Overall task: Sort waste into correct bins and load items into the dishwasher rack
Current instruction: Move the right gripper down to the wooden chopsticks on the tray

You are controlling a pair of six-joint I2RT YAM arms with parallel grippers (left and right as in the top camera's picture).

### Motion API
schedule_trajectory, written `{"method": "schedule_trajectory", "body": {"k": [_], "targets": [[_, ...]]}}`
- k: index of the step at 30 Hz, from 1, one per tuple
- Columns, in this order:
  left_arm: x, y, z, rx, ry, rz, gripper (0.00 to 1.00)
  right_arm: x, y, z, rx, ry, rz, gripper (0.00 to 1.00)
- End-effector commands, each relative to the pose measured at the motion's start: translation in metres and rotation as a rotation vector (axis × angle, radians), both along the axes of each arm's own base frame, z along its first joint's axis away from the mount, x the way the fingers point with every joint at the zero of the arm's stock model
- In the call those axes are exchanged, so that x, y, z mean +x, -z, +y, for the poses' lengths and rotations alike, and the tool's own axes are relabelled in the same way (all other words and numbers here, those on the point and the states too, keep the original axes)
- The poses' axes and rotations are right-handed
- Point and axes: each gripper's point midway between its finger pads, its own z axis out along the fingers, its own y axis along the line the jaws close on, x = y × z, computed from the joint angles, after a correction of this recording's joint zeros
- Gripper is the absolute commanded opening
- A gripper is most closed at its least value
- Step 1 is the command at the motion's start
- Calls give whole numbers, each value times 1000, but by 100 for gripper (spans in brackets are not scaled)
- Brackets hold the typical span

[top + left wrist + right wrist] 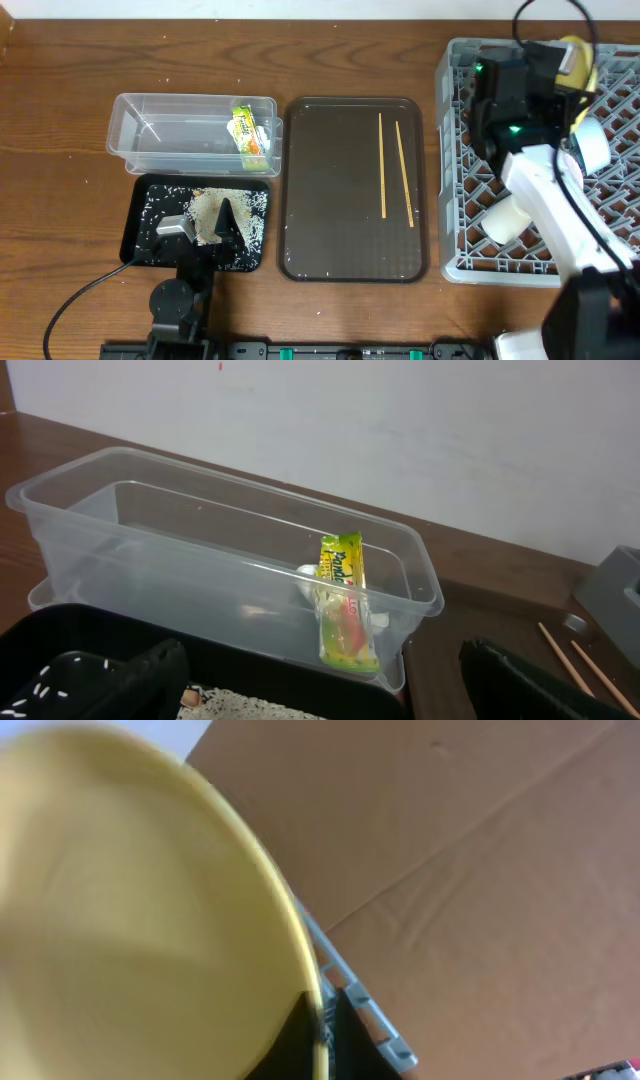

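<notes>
My right gripper [563,58] is pinched on the rim of the pale yellow plate [130,920], holding it tilted above the dishwasher rack [458,150] at the worktop's far right corner. On so thin a grip, I judge it could swing or slip and strike the pegs if lowered off a slot. My wrist view shows the rim at my fingers, and the overhead shows more of the slots, and my left gripper [200,222] wide open and empty over the black tray [140,215].
</notes>
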Motion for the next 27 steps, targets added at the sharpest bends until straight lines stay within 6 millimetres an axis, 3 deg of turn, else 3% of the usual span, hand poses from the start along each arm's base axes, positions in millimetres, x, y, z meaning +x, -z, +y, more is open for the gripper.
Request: {"method": "schedule_trajectory", "body": {"k": [1,6,8,12,13,17,18,20,22,27], "targets": [[-1,18,3,19,-14,52,89,12,15,18,24,-74,46,32],[-1,18,3,19,-14,52,89,16,4,54,61,-196,21,61],[-1,18,3,19,-14,52,90,18,-1,75,111,-293,14,66],[-1,18,3,19,-14,52,90,15,9,168,415,-697,68,59],[-1,18,3,19,-14,52,89,3,19,207,579,-835,103,58],[-1,18,3,19,-14,52,89,-49,59,297,1051,-1012,287,57],[-1,18,3,19,-14,52,90,-61,69,310,1132,-1007,338,57],[-1,18,3,19,-14,52,89,-79,96,327,1218,-948,438,58],[-1,18,3,19,-14,52,89,-85,122,329,1210,-872,500,58],[-1,18,3,19,-14,52,90,-78,186,308,1118,-603,521,56]]}}
